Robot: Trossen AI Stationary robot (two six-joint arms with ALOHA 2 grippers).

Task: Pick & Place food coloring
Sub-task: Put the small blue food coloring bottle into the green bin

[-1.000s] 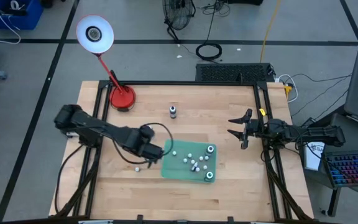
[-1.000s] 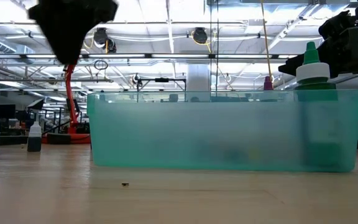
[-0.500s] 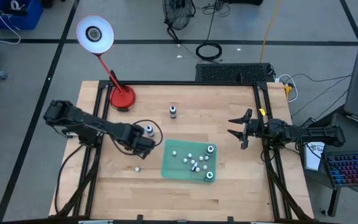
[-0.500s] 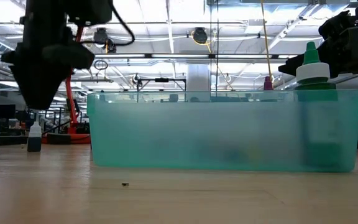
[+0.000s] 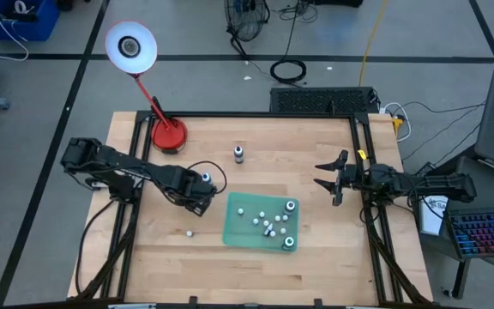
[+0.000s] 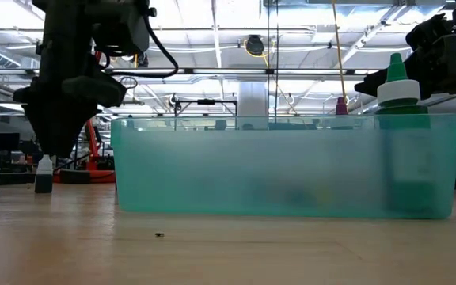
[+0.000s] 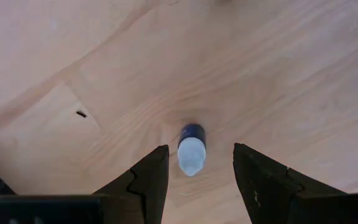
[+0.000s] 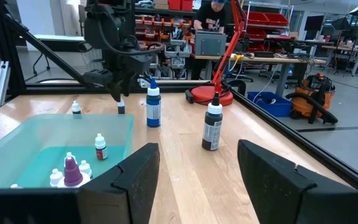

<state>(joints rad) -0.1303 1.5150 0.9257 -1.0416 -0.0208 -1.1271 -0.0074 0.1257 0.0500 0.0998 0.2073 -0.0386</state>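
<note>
A tiny food coloring bottle (image 7: 191, 148) with a white cap and a blue body stands upright on the wooden table. My left gripper (image 7: 199, 149) points straight down over it, open, one finger on each side of the bottle and clear of it. In the low view the gripper (image 6: 54, 149) hangs just above the bottle (image 6: 44, 176). The arm hides this bottle in the high view, where the gripper (image 5: 197, 199) is left of the green tray (image 5: 230, 225). My right gripper (image 5: 331, 178) waits open and level at the table's right edge.
The tray holds several small bottles (image 5: 268, 225) and a green-capped one (image 6: 400, 87). A taller blue bottle (image 8: 153, 104) stands close by the left gripper. A loose bottle (image 5: 189, 232) stands nearer and a dark one (image 5: 238, 154) farther. A red lamp base (image 5: 168, 135) is far left.
My left gripper has moved from the tray's left edge toward the table's left and far side and has come down. It now hangs low over the small bottle. Its finger gap looks unchanged. The bottles and the tray have stayed put.
</note>
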